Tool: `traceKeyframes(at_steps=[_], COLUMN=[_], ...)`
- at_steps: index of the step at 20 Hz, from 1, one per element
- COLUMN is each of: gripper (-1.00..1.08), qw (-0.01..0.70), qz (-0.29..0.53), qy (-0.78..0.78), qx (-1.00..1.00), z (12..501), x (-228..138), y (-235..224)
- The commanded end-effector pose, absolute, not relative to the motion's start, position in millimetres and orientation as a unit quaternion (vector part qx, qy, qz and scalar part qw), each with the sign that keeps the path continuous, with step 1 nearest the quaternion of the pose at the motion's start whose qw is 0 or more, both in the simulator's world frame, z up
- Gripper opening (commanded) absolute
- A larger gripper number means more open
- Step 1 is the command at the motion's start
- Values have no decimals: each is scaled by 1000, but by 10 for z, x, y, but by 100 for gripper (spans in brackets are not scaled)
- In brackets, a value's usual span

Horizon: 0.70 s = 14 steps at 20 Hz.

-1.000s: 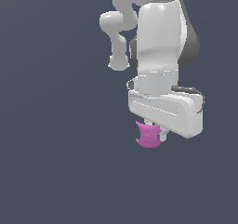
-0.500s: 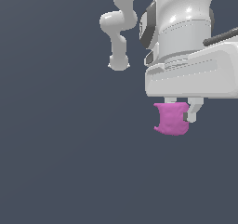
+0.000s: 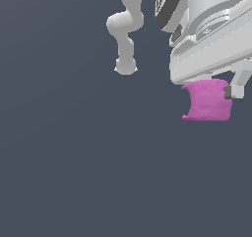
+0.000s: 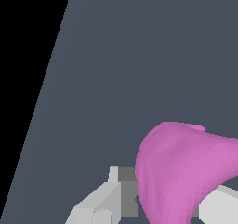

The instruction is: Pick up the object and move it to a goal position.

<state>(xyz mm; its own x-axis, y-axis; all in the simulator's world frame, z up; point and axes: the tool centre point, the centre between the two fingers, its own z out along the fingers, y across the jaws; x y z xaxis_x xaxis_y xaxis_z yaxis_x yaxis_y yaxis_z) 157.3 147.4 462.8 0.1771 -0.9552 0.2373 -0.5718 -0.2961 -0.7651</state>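
Gripping magenta object (image 3: 206, 101) between my fingers (image 3: 237, 90), jaws closing narrow on it. My gripper (image 3: 212, 96) hanging well above dark grey floor (image 3: 74, 172). Object sitting just under my palm, pointed tips sticking out below fingertips. Wrist view: object (image 4: 183, 172) bulging past finger pad (image 4: 126, 190).

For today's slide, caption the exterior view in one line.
Panda gripper carries the magenta object clamped between its jaws, above the grey floor.
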Motion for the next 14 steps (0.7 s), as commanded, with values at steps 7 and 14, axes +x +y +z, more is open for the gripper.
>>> traceKeyframes(at_steps=[7,14], gripper=[-100,-100], qw=[281,286], qz=[-388,-399], qy=[540,544], qx=[-691,-681], z=[4991,5125], x=[1505,1474], y=[1574,1611])
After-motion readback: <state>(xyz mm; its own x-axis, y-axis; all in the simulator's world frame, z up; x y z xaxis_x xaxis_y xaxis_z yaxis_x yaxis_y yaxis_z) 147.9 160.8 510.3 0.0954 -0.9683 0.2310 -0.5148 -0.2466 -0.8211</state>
